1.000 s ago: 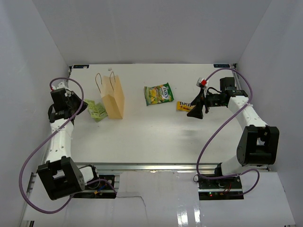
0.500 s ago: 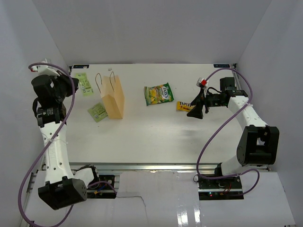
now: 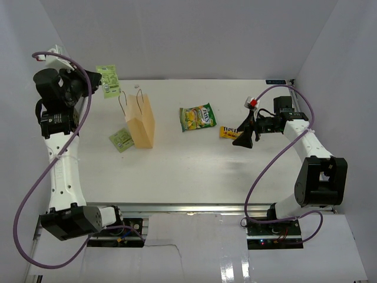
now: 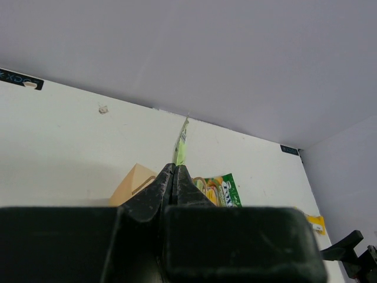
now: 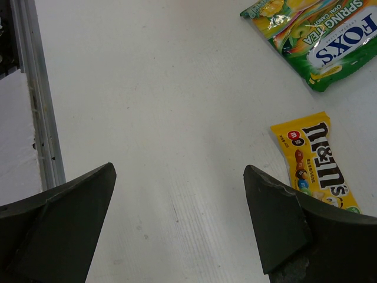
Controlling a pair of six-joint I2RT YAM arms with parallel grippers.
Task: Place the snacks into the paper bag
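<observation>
The tan paper bag (image 3: 141,121) stands upright at the left of the table; it also shows in the left wrist view (image 4: 131,180). The green-and-yellow pouch (image 3: 197,117) lies flat at mid-table and shows in the right wrist view (image 5: 318,32). The yellow candy packet (image 3: 228,132) lies to its right, just beside my right gripper (image 3: 243,140), which is open and empty above bare table (image 5: 179,177). The packet (image 5: 316,162) lies by the right finger. My left gripper (image 3: 93,76) is raised high to the left of the bag, shut on a small light-green sachet (image 3: 108,81), seen edge-on (image 4: 181,143).
A second light-green sachet (image 3: 121,140) lies flat on the table against the left side of the bag. White walls close in the table at the back and both sides. A metal rail (image 5: 35,94) runs along the near edge.
My left gripper has risen from the table beside the bag, carrying one light-green sachet up and toward the back. The other sachet stays on the table. The right arm has not moved.
</observation>
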